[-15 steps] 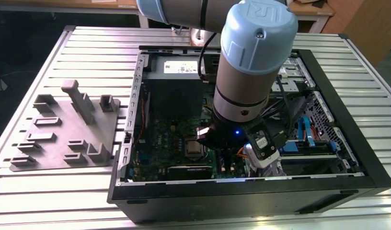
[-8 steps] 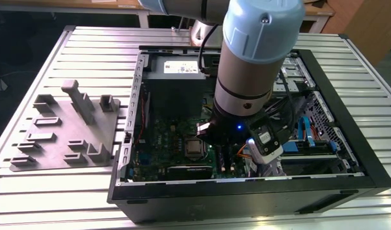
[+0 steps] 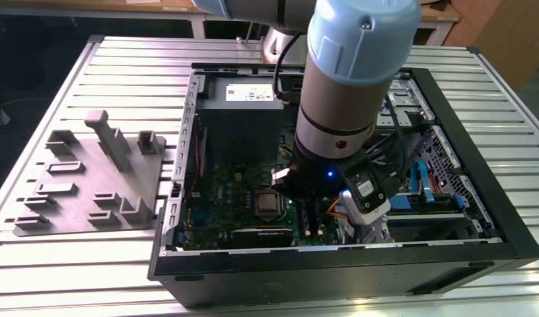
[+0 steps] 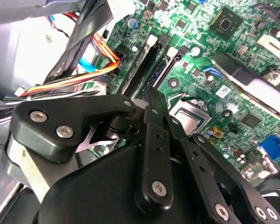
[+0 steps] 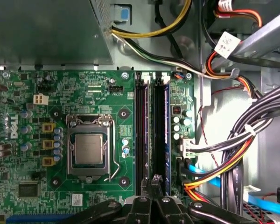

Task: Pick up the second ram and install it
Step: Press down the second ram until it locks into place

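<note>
The second ram (image 5: 165,135), a thin bluish stick, stands edge-up in the outer memory slot on the green motherboard (image 5: 37,93), beside the black neighbouring slots (image 5: 142,135). In the second wrist view it is the bluish strip (image 4: 164,71) just beyond the fingertips. My gripper (image 5: 154,179) is shut, with its tips pressed together low over the slots' near end and nothing visible between them. I cannot tell whether the tips touch the stick. In the exterior view the gripper (image 3: 309,195) reaches down into the open computer case (image 3: 340,261). The second wrist view shows the closed black fingers (image 4: 151,121) over the board.
A gray power-supply box (image 3: 241,112) fills the case's far end. Bundled cables (image 5: 242,154) and a blue cable crowd the side past the slots. The processor socket (image 5: 88,149) lies on the other side. A gray fixture plate (image 3: 93,178) rests on the table at the exterior view's left.
</note>
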